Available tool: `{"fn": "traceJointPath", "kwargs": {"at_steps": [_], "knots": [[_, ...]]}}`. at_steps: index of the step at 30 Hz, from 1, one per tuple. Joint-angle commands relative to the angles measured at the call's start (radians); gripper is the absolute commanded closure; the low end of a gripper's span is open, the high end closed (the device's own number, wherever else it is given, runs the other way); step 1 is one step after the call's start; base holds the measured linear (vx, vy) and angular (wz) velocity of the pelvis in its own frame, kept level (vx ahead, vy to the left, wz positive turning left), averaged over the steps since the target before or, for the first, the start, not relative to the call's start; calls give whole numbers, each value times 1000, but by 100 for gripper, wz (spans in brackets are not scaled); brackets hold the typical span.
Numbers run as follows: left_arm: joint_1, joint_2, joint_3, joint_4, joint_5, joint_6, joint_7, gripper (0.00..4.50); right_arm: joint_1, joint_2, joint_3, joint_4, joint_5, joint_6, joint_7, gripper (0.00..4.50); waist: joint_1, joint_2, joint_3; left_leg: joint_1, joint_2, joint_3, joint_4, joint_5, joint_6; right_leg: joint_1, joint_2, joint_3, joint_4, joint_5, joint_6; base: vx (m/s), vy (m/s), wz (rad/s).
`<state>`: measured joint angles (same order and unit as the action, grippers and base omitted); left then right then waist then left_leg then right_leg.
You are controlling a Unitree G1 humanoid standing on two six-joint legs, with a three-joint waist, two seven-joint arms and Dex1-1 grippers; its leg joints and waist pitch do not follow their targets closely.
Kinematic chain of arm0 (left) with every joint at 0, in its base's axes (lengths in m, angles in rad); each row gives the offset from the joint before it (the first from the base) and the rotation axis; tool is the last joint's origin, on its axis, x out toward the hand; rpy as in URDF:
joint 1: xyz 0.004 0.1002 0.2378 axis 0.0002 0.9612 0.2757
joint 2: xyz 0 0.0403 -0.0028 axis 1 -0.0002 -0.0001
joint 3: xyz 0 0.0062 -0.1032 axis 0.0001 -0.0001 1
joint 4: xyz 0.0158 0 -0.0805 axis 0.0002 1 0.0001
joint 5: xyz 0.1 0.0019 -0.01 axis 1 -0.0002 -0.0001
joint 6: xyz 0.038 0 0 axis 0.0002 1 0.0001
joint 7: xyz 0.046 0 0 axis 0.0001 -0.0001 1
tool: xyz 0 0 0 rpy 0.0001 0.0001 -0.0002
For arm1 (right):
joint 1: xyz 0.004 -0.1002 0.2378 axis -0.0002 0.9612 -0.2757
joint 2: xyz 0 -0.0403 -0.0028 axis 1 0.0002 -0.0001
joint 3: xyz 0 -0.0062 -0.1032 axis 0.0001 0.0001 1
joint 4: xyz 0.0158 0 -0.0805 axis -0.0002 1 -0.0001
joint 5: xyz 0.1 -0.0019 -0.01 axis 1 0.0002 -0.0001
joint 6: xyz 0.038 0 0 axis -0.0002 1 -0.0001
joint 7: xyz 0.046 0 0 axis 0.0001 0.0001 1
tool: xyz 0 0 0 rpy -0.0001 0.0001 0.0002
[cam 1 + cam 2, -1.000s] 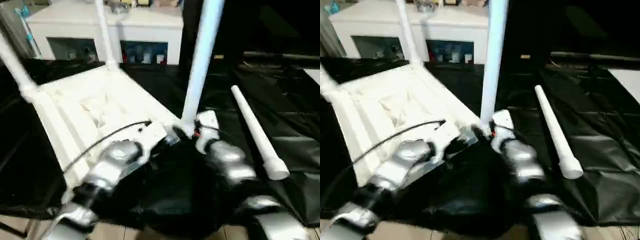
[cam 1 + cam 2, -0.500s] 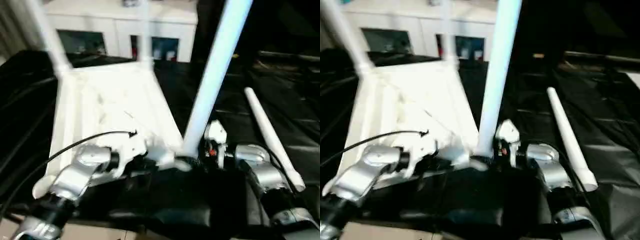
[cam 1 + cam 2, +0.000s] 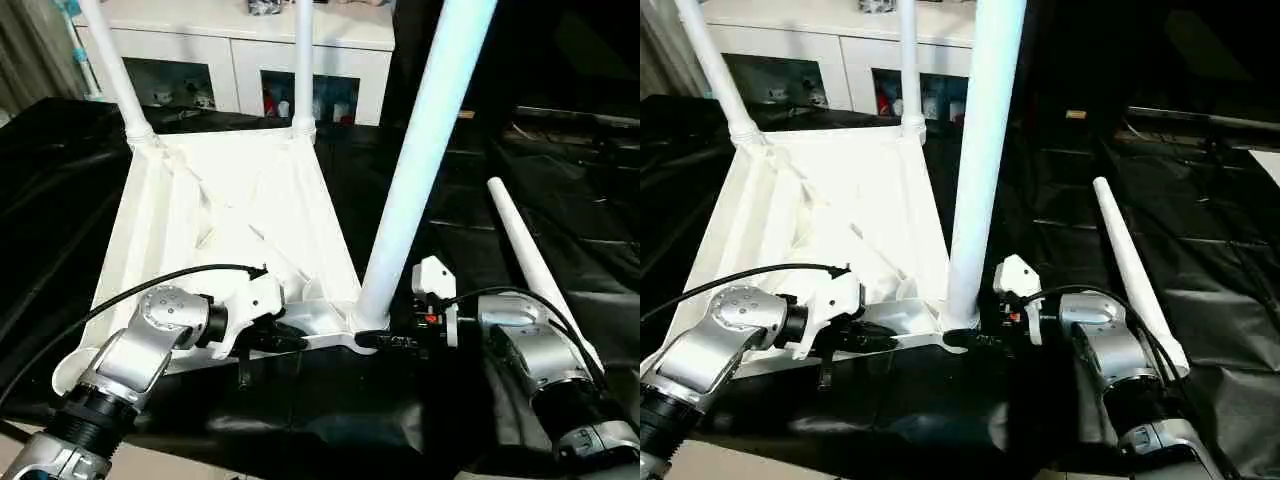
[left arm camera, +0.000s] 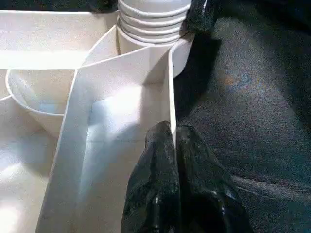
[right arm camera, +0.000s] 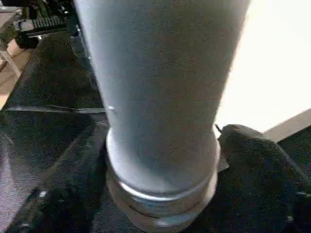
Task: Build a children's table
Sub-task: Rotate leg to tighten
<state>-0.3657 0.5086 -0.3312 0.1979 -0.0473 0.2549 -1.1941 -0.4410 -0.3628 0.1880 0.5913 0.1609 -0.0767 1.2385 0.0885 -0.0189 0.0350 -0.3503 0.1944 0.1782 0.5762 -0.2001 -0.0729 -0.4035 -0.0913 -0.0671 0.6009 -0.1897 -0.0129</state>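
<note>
White plastic makes up the children's table (image 3: 230,220), which lies upside down on the black-covered counter (image 3: 600,240), its ribbed underside facing up. Three legs stand in its corner sockets: two at the far corners and one thick-looking near leg (image 3: 420,160) rising from the near corner between the two grippers. The fourth leg (image 3: 535,265) lies loose on the counter, well to the right of the table. Its long axis runs from far to near, angling slightly away from the table, with its flared end nearest the robot.

Against the near corner socket, the right gripper (image 3: 385,342) reaches in from the right, its fingers spread wide either side of the base of the standing leg. Whether they actually press on the leg cannot be told, though in the right wrist view one dark finger (image 5: 257,155) sits just beside the leg's collar. The left gripper (image 4: 172,160) comes in from the left along the near edge, its fingers pinched tight on the thin upright wall of the table's rim, close to that same socket.

One near corner, to the left of the left gripper, looks to be without a leg yet. The loose leg lies on the right arm's side, just beyond its forearm, so the right gripper is clearly the nearer one to fetch it, and a grasp across its width would suit how it lies.
</note>
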Motion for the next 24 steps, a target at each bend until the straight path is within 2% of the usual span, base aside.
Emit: {"fn": "traceJointPath", "kwargs": {"at_steps": [1, 4, 7, 12, 17, 19, 20, 22, 24], "knots": [[14, 6, -56, 7, 14, 12, -36, 450, -13, -8, -2, -12, -1, 8, -3, 118, -1, -2, -50, -1, 35, -2, -63, -127, 80, 54, -48, 42, -52, -82, -254, 0, 0, 0], [13, 6, -58, 8, 15, 13, -35, 450, -12, -10, -1, -9, -3, 7, -1, 130, 0, -2, -49, -1, 35, -3, -64, -139, 74, 55, -49, 42, -54, -109, -247, 0, 0, 0], [10, 5, -61, 11, 16, 14, -36, 450, -10, -11, 1, -6, -5, 7, 2, 164, 0, -1, -50, 0, 35, -3, -63, -132, 73, 54, -48, 43, -52, -101, -248, 0, 0, 0], [10, 6, -62, 10, 18, 15, -37, 450, -8, -8, -1, -6, -4, 10, 0, 181, -1, -2, -51, 0, 34, -3, -61, -119, 79, 55, -47, 42, -49, -72, -256, 0, 0, 0], [8, -9, -56, 31, 44, 6, 18, 450, -2, 20, -26, 21, 2, 10, -68, 182, -1, -2, -50, -1, 34, -3, -62, -132, 74, 54, -48, 42, -51, -100, -251, 0, 0, 0], [4, -15, -55, 43, 58, 5, 43, 450, -2, 27, -33, 28, 5, 15, -84, 183, -2, -3, -47, -1, 34, -4, -63, -161, 63, 53, -49, 44, -56, -148, -240, 0, 0, 0], [-11, -39, -52, 85, 95, 10, 120, 450, -7, 60, -68, 65, 17, 22, -163, 183, -4, -1, -44, -1, 34, -4, -66, -193, 52, 50, -49, 45, -62, -199, -228, 0, 0, 0], [-17, -55, -48, 104, 105, 11, 155, 450, -9, 80, -87, 84, 24, 27, -208, 183, -4, -2, -39, 4, 33, -7, -70, -249, 26, 45, -51, 46, -74, -307, -198, -26, -5, 0], [-28, -111, -28, 130, 97, 35, 223, 450, -10, 128, -114, 132, 9, 13, -348, 183, -8, -3, -37, 5, 33, -11, -74, -284, -1, 42, -55, 45, -84, -409, -157, -53, -8, 0]]}}
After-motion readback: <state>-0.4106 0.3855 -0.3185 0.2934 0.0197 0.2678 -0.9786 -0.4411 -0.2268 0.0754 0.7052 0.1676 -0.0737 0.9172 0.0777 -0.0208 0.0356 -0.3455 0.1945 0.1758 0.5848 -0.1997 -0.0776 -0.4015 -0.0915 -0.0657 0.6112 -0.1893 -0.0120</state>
